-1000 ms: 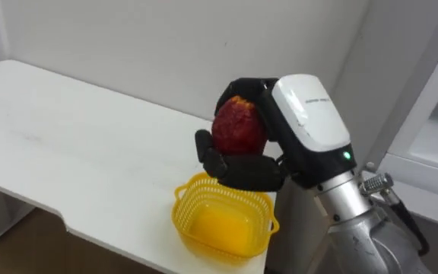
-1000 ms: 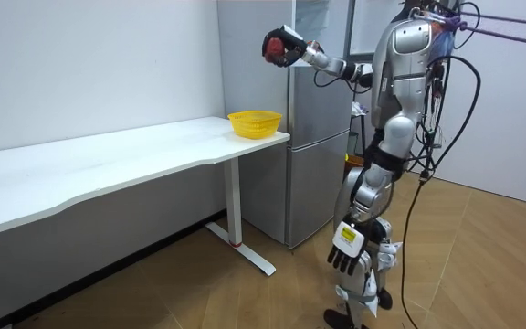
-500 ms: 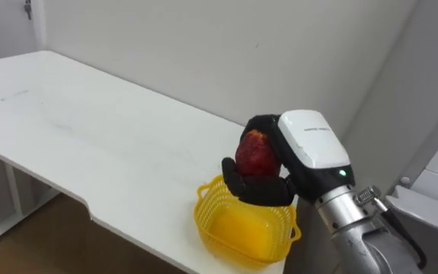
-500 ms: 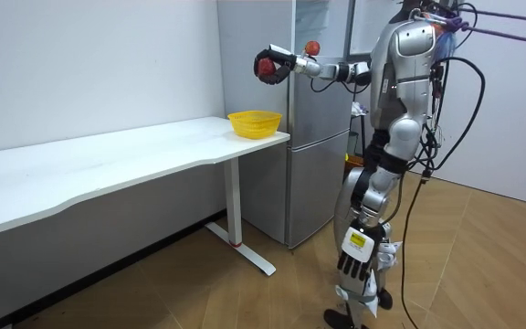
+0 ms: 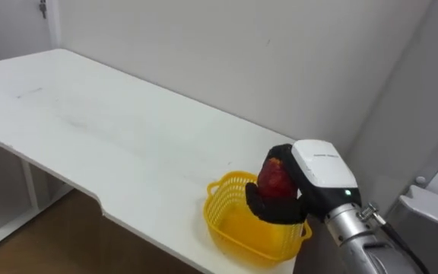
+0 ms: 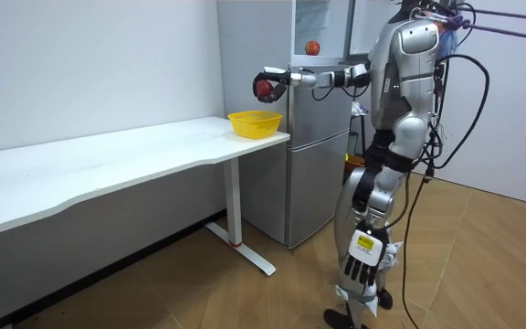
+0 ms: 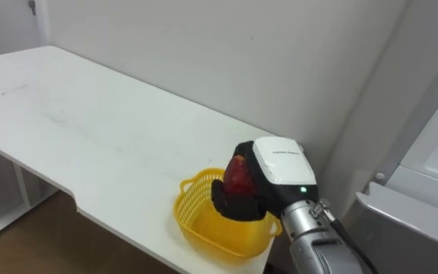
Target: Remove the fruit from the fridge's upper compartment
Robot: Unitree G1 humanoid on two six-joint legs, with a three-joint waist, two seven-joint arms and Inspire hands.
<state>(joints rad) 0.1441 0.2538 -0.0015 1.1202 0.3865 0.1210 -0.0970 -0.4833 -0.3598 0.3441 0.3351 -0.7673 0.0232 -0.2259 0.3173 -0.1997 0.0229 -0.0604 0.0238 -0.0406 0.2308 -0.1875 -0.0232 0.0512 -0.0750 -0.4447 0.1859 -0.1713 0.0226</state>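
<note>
A red fruit is in my right hand, whose dark fingers are curled round it. The hand holds it just above the far rim of a yellow basket at the near end of the white table. In the room view I stand in front of the fridge with my right arm stretched out level toward the room view's left, the fruit over the basket. My left hand hangs by my leg with straight fingers.
A second red fruit sits in the fridge's open upper compartment. The table runs along the white wall toward the room view's left. The fridge's grey side stands just right of the basket.
My right hand has come down and forward with the fruit, from about shoulder height to just over the basket. The eye view has shifted with it.
</note>
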